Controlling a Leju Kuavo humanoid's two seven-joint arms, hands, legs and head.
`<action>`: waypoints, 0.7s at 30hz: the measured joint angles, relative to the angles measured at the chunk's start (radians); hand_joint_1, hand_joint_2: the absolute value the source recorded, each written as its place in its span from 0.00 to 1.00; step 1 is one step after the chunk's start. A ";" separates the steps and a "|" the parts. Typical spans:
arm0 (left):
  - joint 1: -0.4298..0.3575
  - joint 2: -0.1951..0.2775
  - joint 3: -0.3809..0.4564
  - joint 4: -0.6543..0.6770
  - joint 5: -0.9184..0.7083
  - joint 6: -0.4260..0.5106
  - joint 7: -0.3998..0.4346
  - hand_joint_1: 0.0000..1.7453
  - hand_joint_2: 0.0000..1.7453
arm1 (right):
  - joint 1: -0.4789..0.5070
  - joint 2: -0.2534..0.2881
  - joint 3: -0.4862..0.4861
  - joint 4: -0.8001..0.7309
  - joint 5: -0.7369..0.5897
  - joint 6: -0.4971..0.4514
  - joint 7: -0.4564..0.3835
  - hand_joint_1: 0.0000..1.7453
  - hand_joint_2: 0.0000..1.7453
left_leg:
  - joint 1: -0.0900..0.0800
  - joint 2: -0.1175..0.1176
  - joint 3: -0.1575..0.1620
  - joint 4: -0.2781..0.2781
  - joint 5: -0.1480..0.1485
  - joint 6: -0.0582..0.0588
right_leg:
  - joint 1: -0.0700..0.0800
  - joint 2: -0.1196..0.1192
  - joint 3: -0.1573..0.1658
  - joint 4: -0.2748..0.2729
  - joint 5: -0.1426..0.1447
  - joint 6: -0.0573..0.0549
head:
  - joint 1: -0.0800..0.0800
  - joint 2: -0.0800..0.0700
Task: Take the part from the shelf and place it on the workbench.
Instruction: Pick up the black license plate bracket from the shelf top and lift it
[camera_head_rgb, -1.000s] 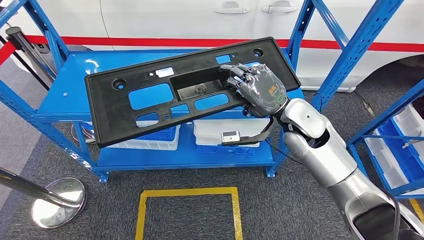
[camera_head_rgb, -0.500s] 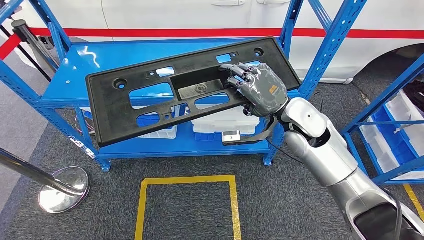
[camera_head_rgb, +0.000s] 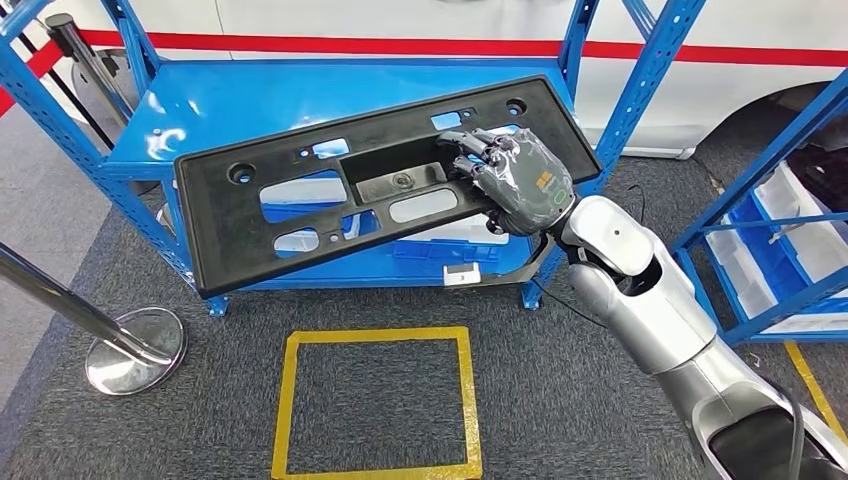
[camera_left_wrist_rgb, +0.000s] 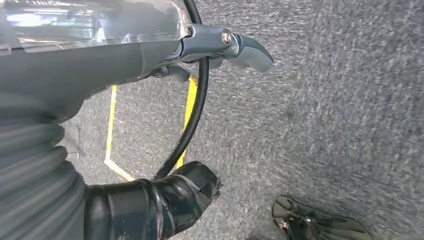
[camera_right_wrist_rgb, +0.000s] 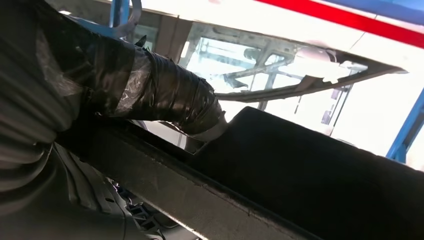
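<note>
Two blue shelf racks frame my head view: the main shelf (camera_head_rgb: 300, 95) ahead of me and a second rack (camera_head_rgb: 770, 230) off to the right, with a white vehicle with a red stripe (camera_head_rgb: 400, 20) behind them. Grey carpet covers the floor, and a yellow taped square (camera_head_rgb: 375, 405) lies on it just in front of the shelf. The long black part (camera_head_rgb: 300, 215) is off the shelf, held in the air in front of its top level, tilted so its left end hangs lower than its right. My right robot hand (camera_head_rgb: 515, 180) grips it near the right end, fingers (camera_head_rgb: 470, 150) curled over the edge of the middle recess. A chrome post with a round base (camera_head_rgb: 135, 345) stands at the left. My left robot hand (camera_left_wrist_rgb: 220, 47) hangs over the carpet; its fingers are open.
</note>
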 joint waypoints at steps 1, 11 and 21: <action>0.000 0.000 0.001 0.000 -0.001 0.000 0.000 0.00 1.00 | -0.002 0.000 0.000 -0.002 0.001 0.000 0.000 1.00 1.00 | -0.001 0.000 -0.005 0.003 0.007 -0.005 | 0.003 0.000 0.027 -0.044 -0.015 -0.003 | 0.000 0.000; 0.000 0.002 0.005 0.000 -0.014 0.000 -0.001 0.00 1.00 | -0.010 0.000 0.004 -0.003 0.001 0.014 0.000 1.00 1.00 | 0.015 -0.005 -0.063 0.274 -0.152 -0.052 | -0.001 -0.008 -0.078 -0.071 0.078 -0.041 | 0.000 0.000; -0.008 0.003 0.016 -0.001 -0.029 -0.001 -0.001 0.00 1.00 | -0.009 -0.002 0.004 -0.002 -0.003 0.015 0.000 1.00 1.00 | 0.012 -0.001 0.132 -0.049 -0.072 -0.006 | -0.005 -0.005 -0.155 -0.045 0.100 0.007 | 0.001 0.000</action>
